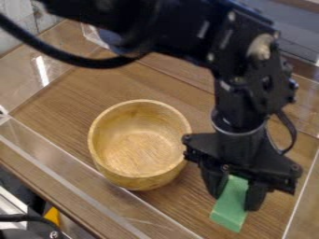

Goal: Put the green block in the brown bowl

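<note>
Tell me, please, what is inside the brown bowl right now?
The brown bowl shows only its bare wooden inside. The green block is outside it, clamped in the gripper; the near wall covers a strip of the bowl's floor.

Work surface: a wooden table [75,89] with dark-brown grain running diagonally, evenly lit. Clear plastic walls [32,70] enclose it on the left and near sides, carrying bright glare patches. A pale, plain wall [293,23] stands behind at upper left. Dark clutter sits below the table's near edge, indistinct.
</note>
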`<control>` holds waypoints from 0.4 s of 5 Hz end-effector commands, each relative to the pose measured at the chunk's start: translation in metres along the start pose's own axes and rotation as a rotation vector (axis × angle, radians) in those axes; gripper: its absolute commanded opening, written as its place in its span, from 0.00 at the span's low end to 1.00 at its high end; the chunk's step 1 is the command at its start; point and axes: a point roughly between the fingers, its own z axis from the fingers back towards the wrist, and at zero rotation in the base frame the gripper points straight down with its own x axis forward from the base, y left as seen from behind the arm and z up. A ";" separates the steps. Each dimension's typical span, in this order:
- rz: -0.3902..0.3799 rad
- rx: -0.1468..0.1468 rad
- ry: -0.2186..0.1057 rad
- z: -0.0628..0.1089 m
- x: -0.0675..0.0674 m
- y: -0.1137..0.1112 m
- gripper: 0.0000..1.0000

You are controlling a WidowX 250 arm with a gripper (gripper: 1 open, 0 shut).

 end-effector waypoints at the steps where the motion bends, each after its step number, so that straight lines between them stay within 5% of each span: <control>1: 0.042 -0.009 -0.050 0.014 0.008 0.012 0.00; 2: 0.130 0.001 -0.072 0.025 0.026 0.035 0.00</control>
